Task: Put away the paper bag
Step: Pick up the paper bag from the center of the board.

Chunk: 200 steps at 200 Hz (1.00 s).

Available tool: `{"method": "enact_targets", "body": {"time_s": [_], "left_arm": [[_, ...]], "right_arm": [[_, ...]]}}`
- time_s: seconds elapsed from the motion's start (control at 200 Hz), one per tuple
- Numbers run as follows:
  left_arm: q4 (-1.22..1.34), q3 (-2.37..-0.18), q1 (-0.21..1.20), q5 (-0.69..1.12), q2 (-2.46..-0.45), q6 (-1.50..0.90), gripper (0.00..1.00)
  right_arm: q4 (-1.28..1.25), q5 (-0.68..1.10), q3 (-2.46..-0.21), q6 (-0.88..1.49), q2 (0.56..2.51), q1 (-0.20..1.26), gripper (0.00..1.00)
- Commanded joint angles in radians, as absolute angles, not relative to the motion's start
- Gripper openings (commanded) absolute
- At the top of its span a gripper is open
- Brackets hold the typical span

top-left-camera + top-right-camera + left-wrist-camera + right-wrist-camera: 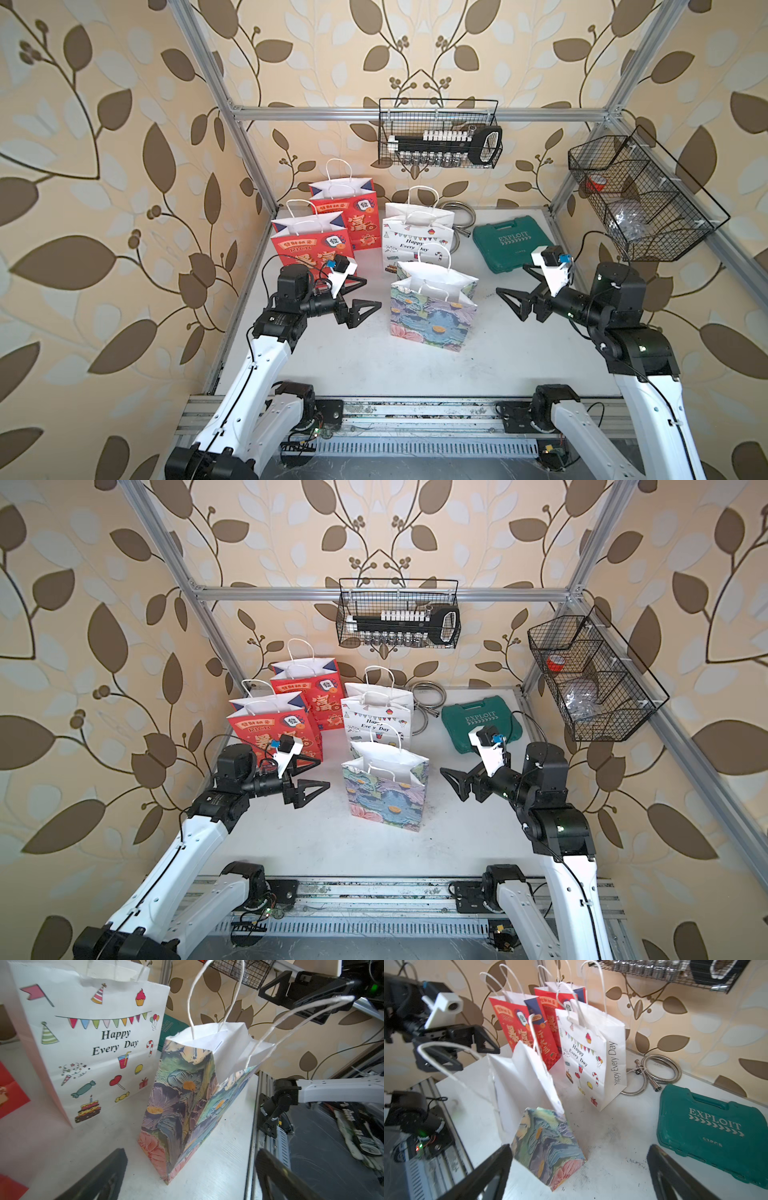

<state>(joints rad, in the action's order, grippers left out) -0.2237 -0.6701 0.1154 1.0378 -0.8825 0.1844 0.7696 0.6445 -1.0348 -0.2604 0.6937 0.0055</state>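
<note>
A floral paper bag (432,320) (386,802) stands upright and open on the white table, its white cord handles up. It also shows in the left wrist view (187,1095) and in the right wrist view (548,1147). My left gripper (372,294) (324,773) hovers just to the left of the bag, open and empty, jaws wide apart (191,1152). On the bag's right, a little apart from it, my right gripper (511,278) (455,760) is also open and empty (580,1147). Neither gripper touches the bag.
Behind the floral bag stands a white "Happy Every Day" bag (415,245), with two red bags (311,249) (353,216) to its left. A green tool case (513,245) and a coiled metal hose (461,216) lie back right. Wire baskets hang on the back (440,162) and right frame (640,232).
</note>
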Motion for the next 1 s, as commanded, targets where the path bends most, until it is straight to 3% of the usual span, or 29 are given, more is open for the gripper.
{"method": "enact_targets", "body": {"time_s": [0.0,0.265,0.48,0.67,0.87,0.995], "left_arm": [[-0.219,-0.72,0.172,1.113,-0.917,0.224,0.99],[-0.093,-0.768,0.31,0.991,-1.033,0.203,0.95],[-0.06,-0.803,0.33,0.945,-1.111,0.219,0.87],[-0.046,-0.837,0.341,0.978,-1.168,0.224,0.75],[-0.1,-0.863,0.341,1.011,-1.184,0.267,0.52],[-0.185,-0.866,0.341,1.009,-1.166,0.324,0.45]], "right_arm": [[0.94,0.761,-1.031,-0.44,0.678,0.017,0.99],[0.906,0.91,-0.929,-0.496,0.682,0.039,0.94],[0.76,0.883,-0.855,-0.466,0.718,0.082,0.91],[0.594,0.812,-0.801,-0.415,0.778,0.235,0.87],[0.427,0.755,-0.776,-0.374,0.872,0.35,0.66],[0.383,0.751,-0.796,-0.376,0.939,0.381,0.56]]}}
